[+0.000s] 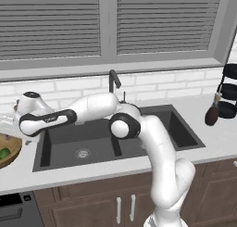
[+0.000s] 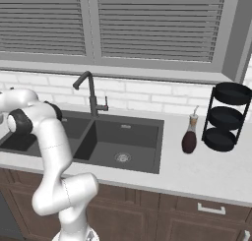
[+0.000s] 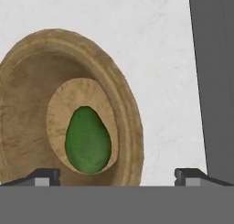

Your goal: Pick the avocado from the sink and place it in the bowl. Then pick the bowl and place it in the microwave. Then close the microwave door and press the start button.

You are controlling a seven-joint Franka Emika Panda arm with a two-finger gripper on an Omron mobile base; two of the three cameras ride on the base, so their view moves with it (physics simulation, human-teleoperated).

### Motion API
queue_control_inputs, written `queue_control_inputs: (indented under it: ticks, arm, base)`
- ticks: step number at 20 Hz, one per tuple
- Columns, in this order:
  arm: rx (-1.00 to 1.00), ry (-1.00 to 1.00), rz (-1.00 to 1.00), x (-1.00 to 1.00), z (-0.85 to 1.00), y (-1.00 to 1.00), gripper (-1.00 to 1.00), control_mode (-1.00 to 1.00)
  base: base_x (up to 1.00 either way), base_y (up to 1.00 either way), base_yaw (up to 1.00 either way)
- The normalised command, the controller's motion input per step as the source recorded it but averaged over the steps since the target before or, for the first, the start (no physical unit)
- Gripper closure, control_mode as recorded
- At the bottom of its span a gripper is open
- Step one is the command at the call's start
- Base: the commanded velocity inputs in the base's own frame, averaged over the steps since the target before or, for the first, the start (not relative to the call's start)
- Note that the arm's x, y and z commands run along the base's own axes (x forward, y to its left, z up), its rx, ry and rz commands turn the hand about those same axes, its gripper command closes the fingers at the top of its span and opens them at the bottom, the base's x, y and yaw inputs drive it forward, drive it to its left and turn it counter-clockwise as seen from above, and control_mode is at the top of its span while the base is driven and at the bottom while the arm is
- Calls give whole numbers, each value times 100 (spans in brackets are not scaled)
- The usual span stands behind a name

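The avocado [image 3: 87, 140], green and oval, lies in the bottom of the wooden bowl [image 3: 27, 90] on the white counter. My gripper [image 3: 118, 176] hangs above the bowl's near rim, open, its two fingertips [image 3: 45, 175] spread wide with nothing between them. In the left base view the bowl [image 1: 11, 152] sits at the far left edge of the counter with the avocado [image 1: 3, 153] inside, and my arm reaches leftward over the sink [image 1: 92, 134] toward it. The dark double sink [image 2: 125, 134] holds nothing but its drains. The microwave and its door are out of view.
A tall dark faucet [image 1: 113, 80] stands behind the sink. A dark bottle [image 2: 189, 139] and a black tiered rack [image 2: 224, 118] stand on the counter to the right. A black appliance [image 1: 14, 213] sits below the counter at the lower left.
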Motion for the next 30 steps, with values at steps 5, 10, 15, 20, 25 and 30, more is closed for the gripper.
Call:
queue_control_inputs:
  ticks: [5,10,15,20,25,30]
  arm:
    - [0,20,0,24,-7,4,-100,-100]
    - [0,12,0,14,-11,14,-100,-100]
    - [0,5,0,0,-18,19,-100,-100]
    - [0,5,0,0,-22,9,-100,-100]
    - [0,5,0,0,-33,0,-100,-100]
    - [0,1,0,0,-28,12,100,-100]
  base:
    - [0,0,0]
    - [0,0,0]
    - [0,0,0]
    - [0,0,0]
    - [0,0,0]
    - [0,0,0]
